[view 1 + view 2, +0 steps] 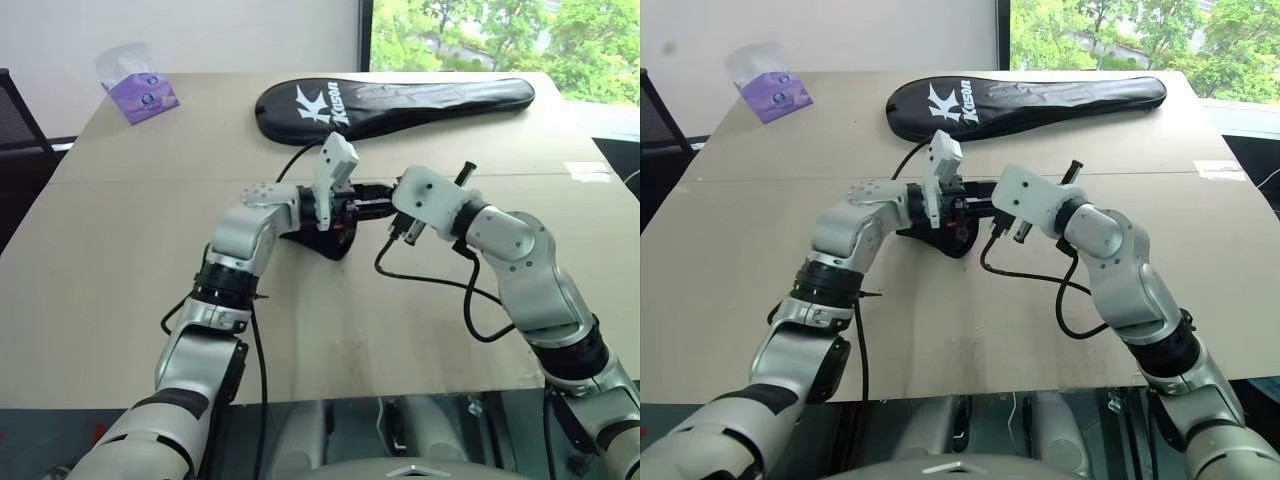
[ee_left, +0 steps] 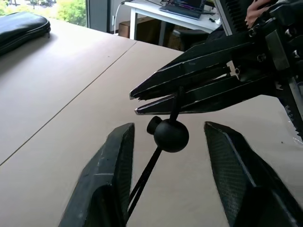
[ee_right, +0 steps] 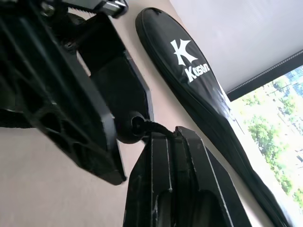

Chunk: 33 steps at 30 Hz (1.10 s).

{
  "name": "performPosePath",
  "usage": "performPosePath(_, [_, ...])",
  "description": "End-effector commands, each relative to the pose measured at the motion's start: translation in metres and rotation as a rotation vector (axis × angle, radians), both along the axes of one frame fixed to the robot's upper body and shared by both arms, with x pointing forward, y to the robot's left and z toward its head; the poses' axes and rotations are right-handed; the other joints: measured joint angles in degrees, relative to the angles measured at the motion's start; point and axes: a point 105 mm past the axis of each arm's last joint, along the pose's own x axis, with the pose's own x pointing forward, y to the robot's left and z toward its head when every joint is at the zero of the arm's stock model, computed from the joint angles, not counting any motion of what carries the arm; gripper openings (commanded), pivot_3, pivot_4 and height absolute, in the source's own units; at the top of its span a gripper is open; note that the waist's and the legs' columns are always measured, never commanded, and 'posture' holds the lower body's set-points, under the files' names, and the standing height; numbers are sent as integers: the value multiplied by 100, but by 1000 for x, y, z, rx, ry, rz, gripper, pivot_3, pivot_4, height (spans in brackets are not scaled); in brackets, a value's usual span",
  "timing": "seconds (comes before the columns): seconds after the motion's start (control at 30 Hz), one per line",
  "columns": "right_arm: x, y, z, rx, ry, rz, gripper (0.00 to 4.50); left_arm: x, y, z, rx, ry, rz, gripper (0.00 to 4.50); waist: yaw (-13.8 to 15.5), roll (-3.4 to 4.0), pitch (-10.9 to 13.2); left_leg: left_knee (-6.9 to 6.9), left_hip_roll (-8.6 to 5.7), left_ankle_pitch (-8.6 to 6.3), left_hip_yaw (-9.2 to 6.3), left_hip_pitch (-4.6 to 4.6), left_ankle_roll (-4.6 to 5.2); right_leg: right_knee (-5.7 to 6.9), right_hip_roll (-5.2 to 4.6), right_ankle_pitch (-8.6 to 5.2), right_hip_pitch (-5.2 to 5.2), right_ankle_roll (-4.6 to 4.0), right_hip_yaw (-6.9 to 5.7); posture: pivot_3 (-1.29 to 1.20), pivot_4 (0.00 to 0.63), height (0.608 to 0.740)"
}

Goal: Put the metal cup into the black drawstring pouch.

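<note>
Black drawstring pouch is seen lying on the tan table, at mid-table, to the left of the spot where the two grippers meet; only a dark fold of its cloth is shown below the left wrist. Whether the metal cup is inside it cannot be told.

From the pouch a thin cord is led up to a round black cord bead. In the left wrist view the bead is found between the spread fingers of the left gripper, touched by neither finger. Just past the bead the cord is pinched by the right gripper, whose fingers are pressed together on it. In the right wrist view the same bead is seen at the tip of those shut fingers, beside one broad finger of the left gripper.

Farther back on the table a long black racket case with white lettering is laid, well apart from the pouch. A tissue pack in purple wrapping is set near the far left corner.
</note>
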Motion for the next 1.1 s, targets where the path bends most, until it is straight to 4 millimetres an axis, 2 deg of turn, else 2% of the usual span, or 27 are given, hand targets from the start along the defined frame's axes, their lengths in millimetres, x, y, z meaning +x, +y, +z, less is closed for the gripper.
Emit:
performPosePath(0.03, [-7, 3, 11, 13, -44, 18, 0, -1, -2, 13, -14, -45, -17, 501, -3, 0, 0, 0, 0, 0, 0, 0, 0, 0, 0, 0, 0, 0, 0, 0, 150, 740])
performPosePath(0.07, [-7, 2, 11, 12, -43, 17, 0, 0, -2, 13, -14, -45, -17, 198, -3, 0, 0, 0, 0, 0, 0, 0, 0, 1, 1, 0, 0, 0, 0, 0, 150, 740])
performPosePath(0.17, [-7, 1, 10, 16, -40, 11, 0, 0, -2, 12, -11, -44, -15, 198, -2, 0, 0, 1, 0, 0, 0, 0, 0, 1, 1, 0, 0, 0, 0, 0, 150, 740])
performPosePath(0.23, [-3, -10, 11, 33, -38, -29, 0, 2, 2, 7, 9, -32, -3, 198, 0, 0, 0, 1, 0, 0, 0, 0, 0, 1, 0, 0, 0, 0, 0, 0, 150, 740])
performPosePath(0.3, [7, -36, 15, 104, -25, -126, 0, 6, 12, -8, 59, -5, 28, 198, 3, 0, 0, 2, 0, 0, 0, 0, 0, 1, 1, 0, 1, 0, -1, 0, 150, 740])
performPosePath(0.33, [14, -57, 16, 129, -25, -203, 0, 8, 20, -17, 88, 7, 55, 198, 4, 0, 0, 2, 0, 0, 0, 0, 0, 1, 0, 0, 1, 0, 0, 0, 150, 740])
performPosePath(0.43, [29, -138, 1, 140, -10, -474, 0, 12, 44, -38, 160, 56, 122, 198, 38, 0, -1, 4, -3, 0, 1, 1, 2, 1, -2, 0, 4, 0, -1, 0, 150, 740])
performPosePath(0.47, [30, -158, -5, 136, -5, -534, 0, 12, 50, -42, 176, 65, 136, 198, 62, 0, -1, 4, -5, 0, 0, 0, 3, -1, -4, 0, 4, 0, -2, 0, 150, 740])
performPosePath(0.53, [28, -191, -18, 132, 14, -624, 0, 13, 61, -49, 203, 85, 169, 198, 100, 3, -2, 3, -2, -3, -1, 0, 8, -1, -4, 0, 4, 0, -3, 0, 150, 740])
performPosePath(0.6, [25, -212, -30, 131, 37, -675, 0, 15, 71, -56, 241, 88, 201, 198, 103, 12, -6, 2, 0, -11, 3, 1, 21, 1, 0, 0, 4, 0, 1, 0, 150, 740])
performPosePath(0.7, [22, -213, -39, 156, 67, -652, 0, 16, 74, -59, 263, 68, 215, 198, 85, 13, -6, 3, 0, -13, 10, 4, 24, 3, 2, 0, 4, 0, 8, 0, 150, 740])
performPosePath(0.8, [19, -183, -50, 256, 161, -521, 0, 13, 66, -54, 231, 50, 191, 198, 90, 14, -7, 9, 1, -15, 10, 7, 27, 6, 4, 1, 7, 1, 9, 0, 150, 740])
performPosePath(0.87, [12, -157, -53, 341, 231, -394, 615, 7, 59, -46, 182, 53, 154, 1213, 99, 14, -7, 11, 2, -15, 3, 8, 28, 4, 5, 0, 13, 0, 5, 0, 150, 740])
performPosePath(0.9, [7, -148, -56, 355, 259, -356, 950, 4, 57, -41, 159, 42, 146, 1543, 99, 14, -7, 11, 2, -15, 2, 9, 28, 4, 5, 0, 16, 0, 5, 0, 150, 740])
performPosePath(1.03, [-12, -140, -57, 411, 301, -316, 2513, -1, 61, -21, 41, 17, 196, 3059, 98, 16, -7, 13, 5, -16, 3, 11, 29, 5, 3, 0, 18, 0, 6, 0, 150, 740])
performPosePath(1.1, [-23, -137, -53, 468, 307, -287, 3472, -7, 66, -14, 6, 11, 227, 3971, 100, 16, -7, 17, 6, -16, -4, 6, 30, 3, -4, 0, 19, 0, 12, 0, 150, 740])
